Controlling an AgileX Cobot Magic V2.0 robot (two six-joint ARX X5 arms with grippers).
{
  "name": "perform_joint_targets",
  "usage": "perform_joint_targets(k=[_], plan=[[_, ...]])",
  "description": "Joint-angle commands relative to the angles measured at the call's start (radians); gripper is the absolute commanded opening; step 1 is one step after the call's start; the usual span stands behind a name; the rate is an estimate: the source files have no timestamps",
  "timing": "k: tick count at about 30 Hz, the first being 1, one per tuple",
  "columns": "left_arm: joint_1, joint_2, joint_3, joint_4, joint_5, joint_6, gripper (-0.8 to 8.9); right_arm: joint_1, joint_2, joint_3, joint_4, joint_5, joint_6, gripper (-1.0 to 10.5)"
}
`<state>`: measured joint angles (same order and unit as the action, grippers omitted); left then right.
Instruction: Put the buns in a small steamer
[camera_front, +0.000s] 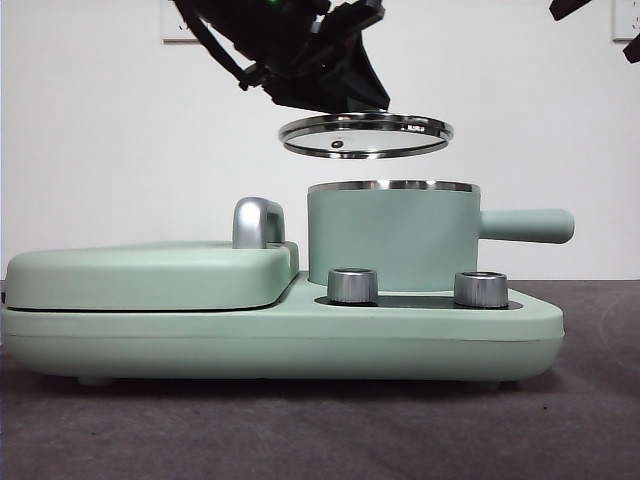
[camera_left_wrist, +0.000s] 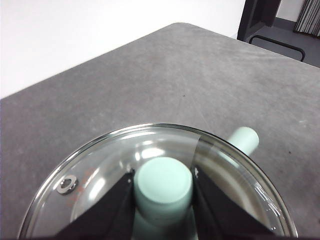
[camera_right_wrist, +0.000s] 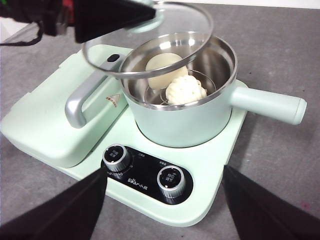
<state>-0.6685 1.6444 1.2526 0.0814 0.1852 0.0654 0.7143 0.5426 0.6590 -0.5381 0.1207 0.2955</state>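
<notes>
The glass lid (camera_front: 365, 135) is held by its green knob (camera_left_wrist: 164, 186), clamped between the left gripper's (camera_left_wrist: 164, 192) fingers, clear above the small steamer's (camera_front: 392, 240) steel rim. Both buns (camera_right_wrist: 175, 80) are seen side by side on the rack inside the open pot. The right gripper's (camera_right_wrist: 165, 210) fingers are spread wide, empty, above the worktop (camera_right_wrist: 280, 165).

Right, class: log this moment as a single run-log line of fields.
left gripper: shut on lid knob | glass lid: held above small steamer | buns: both inside steamer | right gripper: open, waiting
</notes>
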Motion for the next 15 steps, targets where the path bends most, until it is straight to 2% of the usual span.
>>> perform_joint_targets(k=[1, 15], plan=[[-0.015, 0.034, 0.044, 0.028, 0.003, 0.03, 0.11, 0.01, 0.004, 0.003, 0.005, 0.001, 0.011, 3.6], [-0.042, 0.119, 0.048, 0.092, 0.003, 0.047, 0.11, 0.01, 0.004, 0.003, -0.024, 0.002, 0.012, 3.6]])
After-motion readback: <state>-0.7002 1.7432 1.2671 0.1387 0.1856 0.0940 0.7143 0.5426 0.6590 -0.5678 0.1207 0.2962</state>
